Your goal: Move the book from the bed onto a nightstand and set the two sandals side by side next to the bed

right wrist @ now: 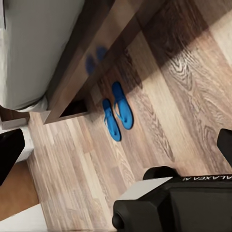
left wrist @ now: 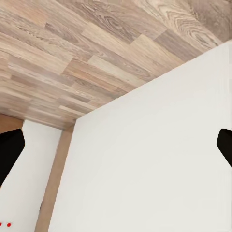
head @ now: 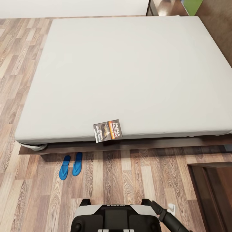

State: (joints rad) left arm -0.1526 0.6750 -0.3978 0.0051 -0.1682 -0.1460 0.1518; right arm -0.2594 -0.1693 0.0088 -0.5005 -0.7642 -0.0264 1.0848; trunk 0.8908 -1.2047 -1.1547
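Book (head: 108, 130) overhangs the bed's (head: 129, 71) near edge; two sandals (head: 70, 165) lie paired on the floor (head: 135, 180) below; both grippers' fingers spread.

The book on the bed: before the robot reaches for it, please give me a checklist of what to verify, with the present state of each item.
1. Book lies on the bed, at its near edge, slightly overhanging: ok.
2. Nothing on or against the book: ok.
3. Two sandals side by side on the floor next to the bed: ok.
4. Left gripper open, holding nothing: ok.
5. Right gripper open, holding nothing: ok.
6. Nightstand in sight as destination: cannot tell; dark furniture at lower right is cut off.
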